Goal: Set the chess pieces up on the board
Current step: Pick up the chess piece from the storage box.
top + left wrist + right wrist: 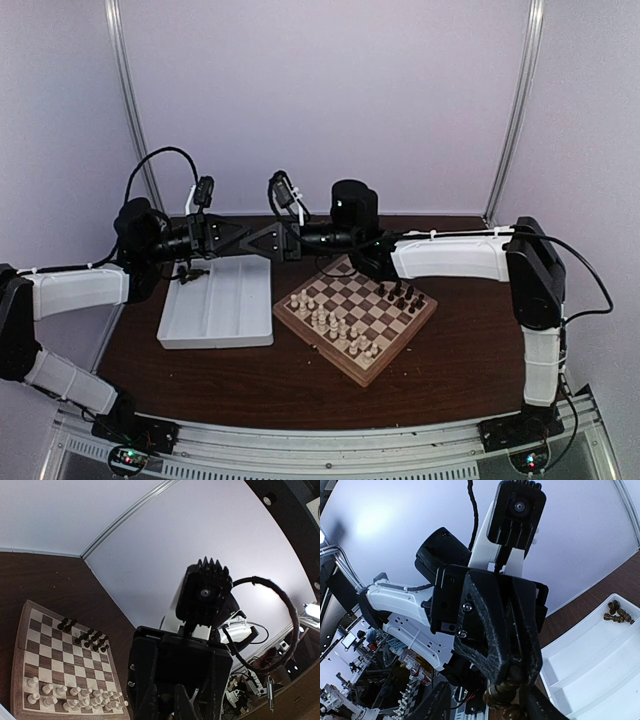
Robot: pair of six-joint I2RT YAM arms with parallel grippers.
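Note:
My two grippers meet in mid-air over the far end of the tray. The left gripper is shut on a dark chess piece, which sticks out past its fingertips. The right gripper faces it, open. Its fingers stand on either side of that piece with gaps showing. The board lies diagonally on the table. It carries a cluster of dark chess pieces near its far right edge. A few more dark pieces lie in the tray's far corner.
A white compartment tray sits left of the board. Cream-white figures crowd the board's near left side. Both arms reach inward from the table's sides, and white booth walls close the back.

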